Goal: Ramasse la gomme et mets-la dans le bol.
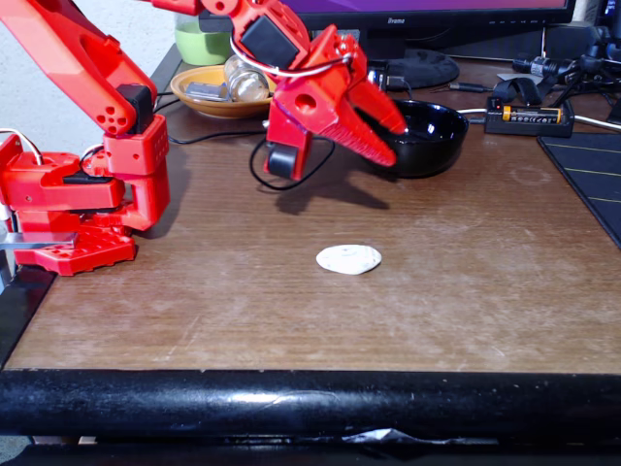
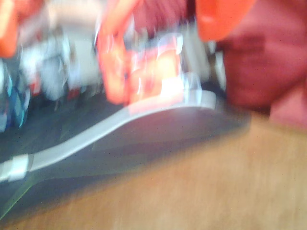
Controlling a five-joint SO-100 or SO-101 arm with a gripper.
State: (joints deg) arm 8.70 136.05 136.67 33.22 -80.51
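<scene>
fixed: front, slightly above table (image 1: 466, 291) | wrist: blurred, seemingly low

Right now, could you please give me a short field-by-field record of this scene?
eraser: white oval lump, lying free on the table
bowl: black, behind the eraser, looks empty
pincer: red, raised in front of the bowl's left rim, holding nothing, jaws slightly apart
orange dish: back left, holds small items
wrist view: too blurred to read
task status: eraser not yet picked up
</scene>
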